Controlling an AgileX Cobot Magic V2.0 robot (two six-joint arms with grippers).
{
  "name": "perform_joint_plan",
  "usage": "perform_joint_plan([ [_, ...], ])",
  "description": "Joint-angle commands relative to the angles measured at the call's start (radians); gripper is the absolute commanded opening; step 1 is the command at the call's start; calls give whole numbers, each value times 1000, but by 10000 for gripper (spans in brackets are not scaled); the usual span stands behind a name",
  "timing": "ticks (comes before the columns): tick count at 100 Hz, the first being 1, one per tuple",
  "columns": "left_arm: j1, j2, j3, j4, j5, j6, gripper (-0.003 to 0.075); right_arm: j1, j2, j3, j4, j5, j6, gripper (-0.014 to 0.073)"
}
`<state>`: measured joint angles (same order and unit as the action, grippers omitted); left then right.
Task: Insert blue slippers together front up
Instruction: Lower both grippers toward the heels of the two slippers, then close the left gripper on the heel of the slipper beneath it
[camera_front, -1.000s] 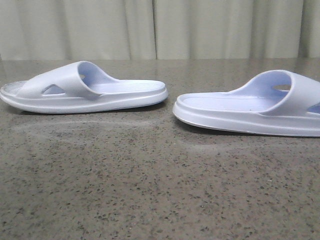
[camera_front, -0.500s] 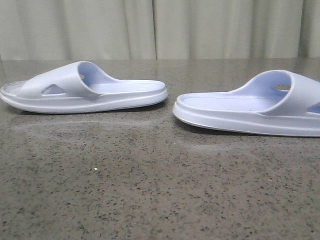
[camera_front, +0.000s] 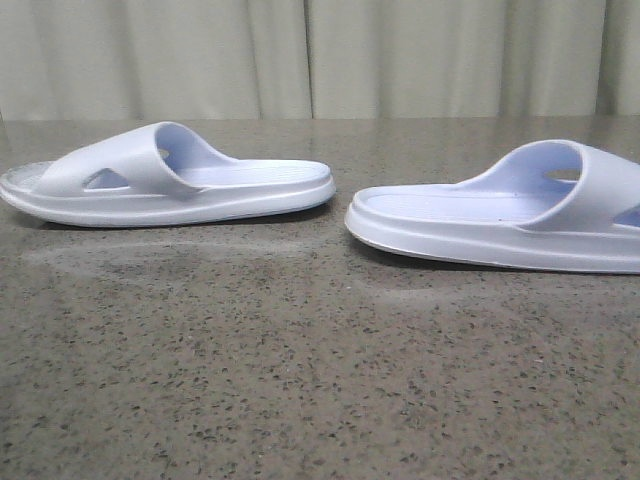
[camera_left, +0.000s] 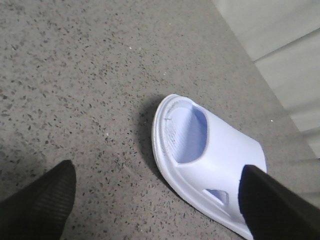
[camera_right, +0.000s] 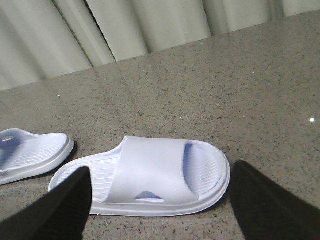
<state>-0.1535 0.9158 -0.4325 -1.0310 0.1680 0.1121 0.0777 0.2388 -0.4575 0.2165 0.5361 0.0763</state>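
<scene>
Left gripper stands wide apart and holds nothing; its two dark fingers sit at the lower corners of the left wrist frame, one overlapping the strap end of the left slipper. Right gripper is likewise spread wide and empty, with its fingers at the lower corners of the right wrist frame, flanking the right slipper without visible contact.

Count: two blue slippers, two grippers. Both slippers lie sole-down on the speckled stone table. In the front frame, the left slipper occupies the left middle and the right slipper the right middle, cut by the right edge. Their heel ends face each other across a bare gap; they do not touch. Nothing lies between them. A pale pleated curtain fills the top of the frame behind the table.

Compared with the earlier front frames, both slippers hold the same positions.
</scene>
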Motion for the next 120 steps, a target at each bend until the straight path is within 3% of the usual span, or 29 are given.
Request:
perform_joint_plan([
  [1, -2, 46, -63, -21, -30, -7, 589, -5, 20, -35, 11, -81, -2, 497],
  [120, -2, 473, -289, -149, 137, -7, 566, -5, 20, -35, 15, -83, -2, 497],
])
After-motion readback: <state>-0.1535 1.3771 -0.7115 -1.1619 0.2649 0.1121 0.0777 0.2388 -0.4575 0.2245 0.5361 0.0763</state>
